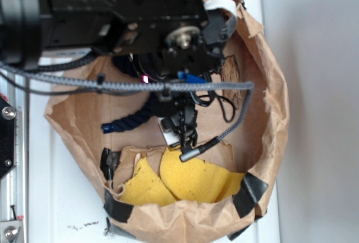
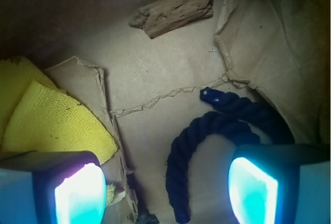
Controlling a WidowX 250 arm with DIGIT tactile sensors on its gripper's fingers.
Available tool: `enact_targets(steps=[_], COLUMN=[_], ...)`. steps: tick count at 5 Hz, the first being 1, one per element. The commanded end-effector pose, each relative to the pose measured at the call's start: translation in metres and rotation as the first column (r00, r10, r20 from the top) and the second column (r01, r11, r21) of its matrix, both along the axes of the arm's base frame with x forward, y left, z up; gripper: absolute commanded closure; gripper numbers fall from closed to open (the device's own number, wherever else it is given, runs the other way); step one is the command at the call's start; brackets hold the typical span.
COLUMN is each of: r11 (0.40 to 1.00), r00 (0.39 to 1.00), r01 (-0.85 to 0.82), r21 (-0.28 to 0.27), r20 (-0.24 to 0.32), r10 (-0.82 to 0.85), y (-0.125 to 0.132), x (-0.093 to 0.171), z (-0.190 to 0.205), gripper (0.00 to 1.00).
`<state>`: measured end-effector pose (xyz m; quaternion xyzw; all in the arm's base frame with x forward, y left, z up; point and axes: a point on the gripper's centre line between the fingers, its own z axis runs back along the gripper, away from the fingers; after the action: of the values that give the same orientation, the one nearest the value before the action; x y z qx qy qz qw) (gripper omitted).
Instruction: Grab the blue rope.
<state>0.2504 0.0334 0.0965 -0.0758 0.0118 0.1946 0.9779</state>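
1. The claw (image 2: 165, 193) is wide open and holds nothing.
2. The blue rope (image 2: 217, 131) lies under it, curving between its fingers and closer to the right one.
3. That finger might land on the rope and push it away.
4. The claw could pinch the brown paper (image 2: 155, 63) too.

- One blue rope (image 2: 207, 131), curved, lying on the brown paper bag (image 2: 170, 63).
- One piece of wood (image 2: 173, 12) on the bag, beyond the rope.
- Two yellow cloth pieces (image 2: 51, 123) overlapping at the bag's edge.
- One grey braided cable (image 1: 146, 86) crossing above the bag.
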Motion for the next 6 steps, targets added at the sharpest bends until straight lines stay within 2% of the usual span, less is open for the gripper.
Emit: enact_targets(steps=[1, 2, 3, 4, 6], r11=[0.983, 0.959, 0.929, 0.921, 0.916], r00=[0.983, 0.959, 0.922, 0.910, 0.900], r01=[-0.183, -0.243, -0.339, -0.362, -0.389], r21=[-0.035, -0.144, -0.148, -0.144, -0.100], r20=[-0.015, 0.113, 0.143, 0.160, 0.173], r10=[0.182, 0.260, 0.360, 0.383, 0.401], y=[0.010, 0.010, 0.009, 0.011, 0.012], x=[0.004, 0.002, -0.004, -0.007, 0.001], z=[-0.013, -0.028, -0.036, -0.038, -0.049], gripper=[0.00, 0.00, 0.00, 0.00, 0.00])
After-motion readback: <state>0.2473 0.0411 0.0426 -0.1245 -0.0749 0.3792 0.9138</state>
